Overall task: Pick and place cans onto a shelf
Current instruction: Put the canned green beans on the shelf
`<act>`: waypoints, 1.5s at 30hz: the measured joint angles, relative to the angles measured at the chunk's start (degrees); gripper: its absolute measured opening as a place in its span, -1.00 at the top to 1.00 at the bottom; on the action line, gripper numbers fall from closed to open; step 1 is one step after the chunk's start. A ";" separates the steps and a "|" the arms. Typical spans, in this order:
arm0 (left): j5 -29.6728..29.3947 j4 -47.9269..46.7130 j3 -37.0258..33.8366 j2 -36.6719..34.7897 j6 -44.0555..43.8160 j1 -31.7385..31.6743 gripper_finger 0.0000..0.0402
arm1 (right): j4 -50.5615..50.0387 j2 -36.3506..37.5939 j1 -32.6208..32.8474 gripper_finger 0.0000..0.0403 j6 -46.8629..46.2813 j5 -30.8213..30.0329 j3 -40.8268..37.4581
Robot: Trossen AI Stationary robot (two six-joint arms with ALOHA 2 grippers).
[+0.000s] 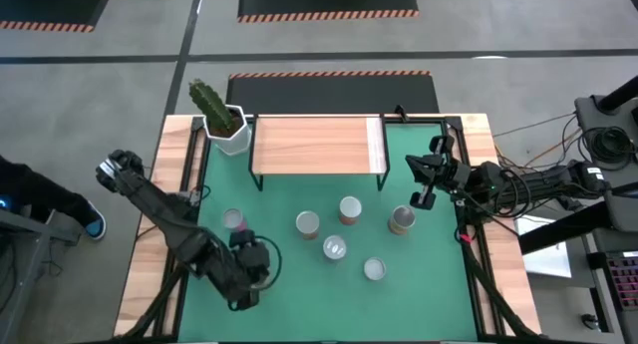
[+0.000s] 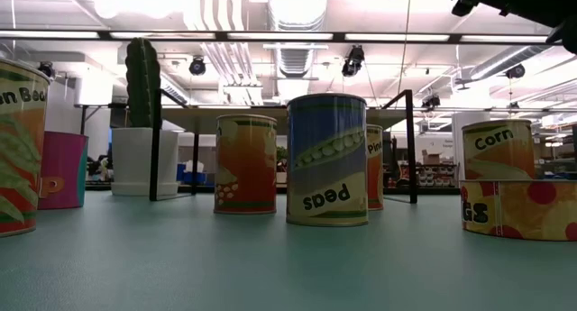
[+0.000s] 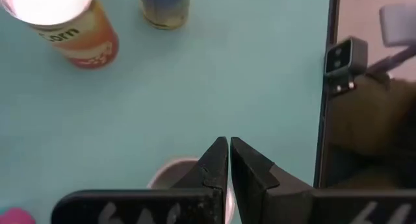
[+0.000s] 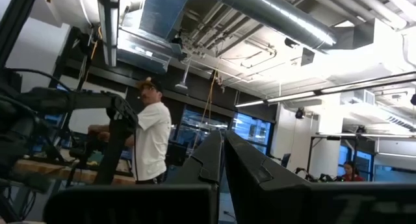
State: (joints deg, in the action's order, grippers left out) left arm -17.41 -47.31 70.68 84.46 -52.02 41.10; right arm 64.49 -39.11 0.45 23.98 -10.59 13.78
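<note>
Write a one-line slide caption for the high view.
Seven cans stand on the green table before an empty shelf; left hand and right hand shut.

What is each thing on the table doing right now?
Shelf: bare on top, no cans on it yet.
Cans: seven, all standing upright on the green mat, none held.
Cactus pot: upright, beside the shelf's left end.
Left end effector: shut, empty, low over the mat near the pink can.
Right end effector: shut, empty, above the table's right side.
</note>
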 joint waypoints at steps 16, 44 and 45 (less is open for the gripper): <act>2.38 -7.74 3.79 3.05 -5.99 0.87 0.32 | -0.11 0.00 0.00 0.96 0.07 0.00 -0.02; 2.20 -4.68 -5.58 3.61 -11.09 3.10 -0.91 | -1.79 0.00 0.00 0.96 0.10 -0.02 -0.07; 2.33 -4.28 -5.85 3.61 -11.09 3.10 -0.91 | -1.77 0.00 0.00 0.96 0.14 -0.04 -0.07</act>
State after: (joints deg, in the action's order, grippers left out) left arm -15.08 -51.59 64.82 88.07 -63.11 44.21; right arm 62.72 -39.11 0.45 24.12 -10.63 13.72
